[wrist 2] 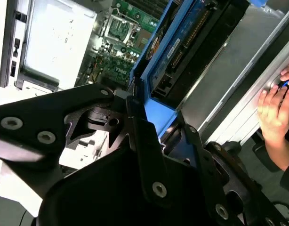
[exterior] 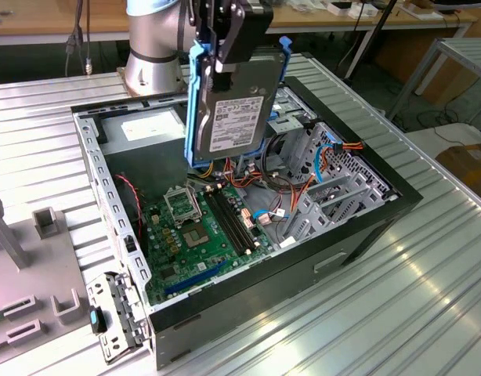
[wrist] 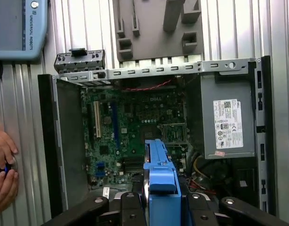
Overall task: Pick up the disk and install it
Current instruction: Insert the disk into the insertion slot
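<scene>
My gripper is shut on the disk, a dark hard drive with a white label and bright blue side rails. I hold it upright in the air over the back of the open computer case, above the bundle of cables. In the first wrist view the disk's blue rail sticks out from between my black fingers and points down at the green motherboard. The second wrist view shows the disk edge-on past the gripper.
The drive cage stands at the case's side on the exterior view's right. A grey power supply fills one corner. A person's hand rests on the table beside the case. A grey fixture and a loose metal bracket lie nearby.
</scene>
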Controlling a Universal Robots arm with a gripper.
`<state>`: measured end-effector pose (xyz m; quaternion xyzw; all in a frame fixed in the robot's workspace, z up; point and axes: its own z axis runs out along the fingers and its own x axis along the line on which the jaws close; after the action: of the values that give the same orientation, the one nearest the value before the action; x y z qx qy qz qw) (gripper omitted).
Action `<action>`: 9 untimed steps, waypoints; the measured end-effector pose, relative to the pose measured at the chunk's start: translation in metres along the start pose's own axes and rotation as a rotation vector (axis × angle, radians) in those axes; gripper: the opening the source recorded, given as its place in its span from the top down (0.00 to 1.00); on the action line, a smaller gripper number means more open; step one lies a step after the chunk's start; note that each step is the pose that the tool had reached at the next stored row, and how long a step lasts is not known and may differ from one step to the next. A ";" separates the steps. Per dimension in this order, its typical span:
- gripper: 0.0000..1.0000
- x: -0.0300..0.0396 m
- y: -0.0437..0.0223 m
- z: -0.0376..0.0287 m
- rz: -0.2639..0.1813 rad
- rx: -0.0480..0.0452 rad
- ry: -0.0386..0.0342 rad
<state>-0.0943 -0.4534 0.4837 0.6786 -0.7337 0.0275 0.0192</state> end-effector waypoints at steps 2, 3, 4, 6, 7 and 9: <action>0.63 -0.0009 -0.0109 0.0008 0.000 -0.0014 -0.0010; 0.63 -0.0012 -0.0156 0.0011 0.000 -0.0021 -0.0010; 0.63 -0.0020 -0.0268 0.0017 -0.001 -0.0061 -0.0010; 0.63 -0.0016 -0.0358 0.0023 -0.001 -0.0103 -0.0007; 0.63 0.0029 -0.0396 0.0028 -0.001 -0.0131 -0.0004; 0.63 0.0186 -0.0428 0.0042 -0.001 -0.0137 -0.0006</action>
<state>-0.0531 -0.4755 0.4814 0.6789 -0.7335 0.0222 0.0237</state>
